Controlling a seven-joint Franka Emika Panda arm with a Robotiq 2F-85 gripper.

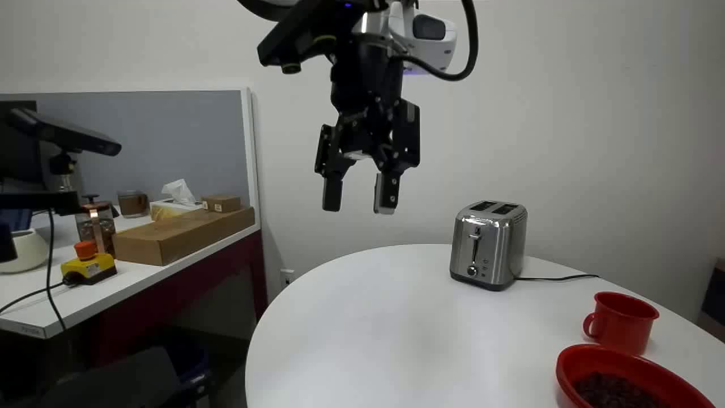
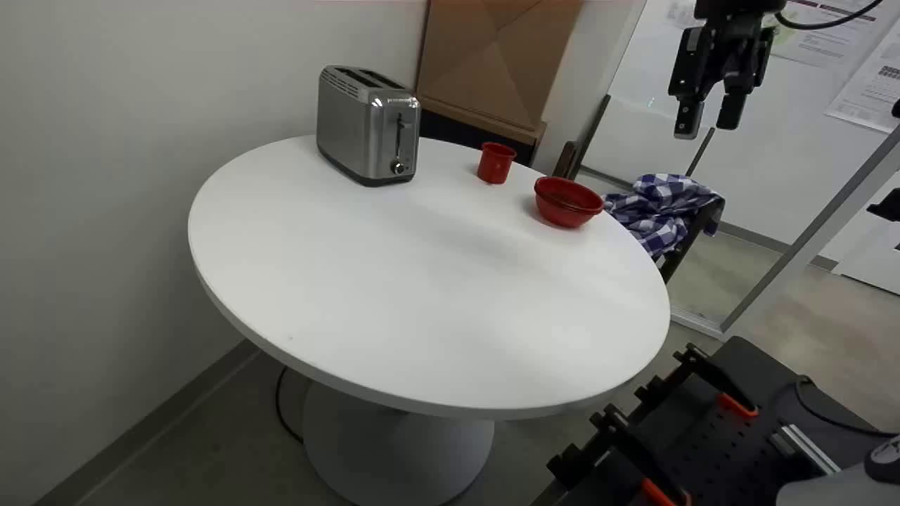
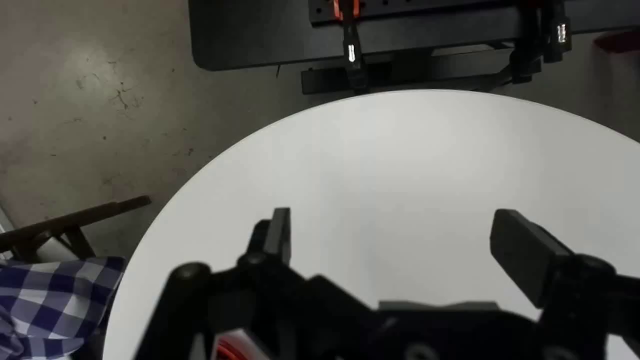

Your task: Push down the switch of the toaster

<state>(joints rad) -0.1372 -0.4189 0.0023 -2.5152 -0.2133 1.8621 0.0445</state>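
The silver toaster [image 1: 488,243] stands upright on the round white table [image 1: 362,340] near the wall. It also shows in an exterior view [image 2: 351,126]. Its front carries a vertical slot with the switch [image 1: 475,237], which sits near the slot's top; the switch also shows in an exterior view [image 2: 404,125]. A round knob is below it. My gripper [image 1: 359,195] points down high above the table, well apart from the toaster. It is open with nothing between its fingers, as the wrist view [image 3: 395,235] shows. The toaster is out of the wrist view.
A red mug [image 1: 623,322] and a red bowl [image 1: 634,368] with dark contents stand on the table near the toaster. A black cord [image 1: 558,278] runs from the toaster. A checkered cloth [image 2: 661,211] hangs on a chair. A side desk [image 1: 187,249] holds boxes.
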